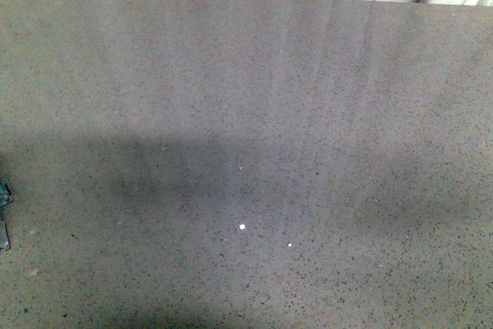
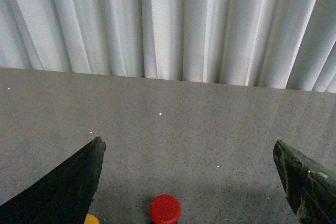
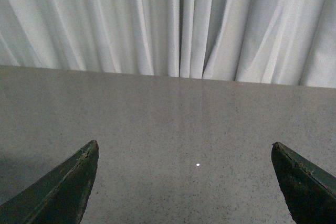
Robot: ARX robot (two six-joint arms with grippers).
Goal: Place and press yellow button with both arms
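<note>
Left end effector [image 2: 187, 141]: spread wide
Right end effector [image 3: 184, 144]: spread wide over worktop [image 3: 210, 108]
Yellow button [image 2: 91, 219]: cap edge just beside one left finger
Red button [image 2: 165, 209]: near it, between left fingers
Curtain [image 2: 173, 24]: beyond worktop

yellow button [image 2: 91, 219] mostly cropped, red button [image 2: 165, 209] clipped

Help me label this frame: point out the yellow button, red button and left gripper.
yellow button [image 2: 91, 219]: left wrist view, cap edge showing beside a finger.
red button [image 2: 165, 208]: left wrist view, cap centre.
left gripper [image 2: 187, 142]: left wrist view, midway between fingertips.
</note>
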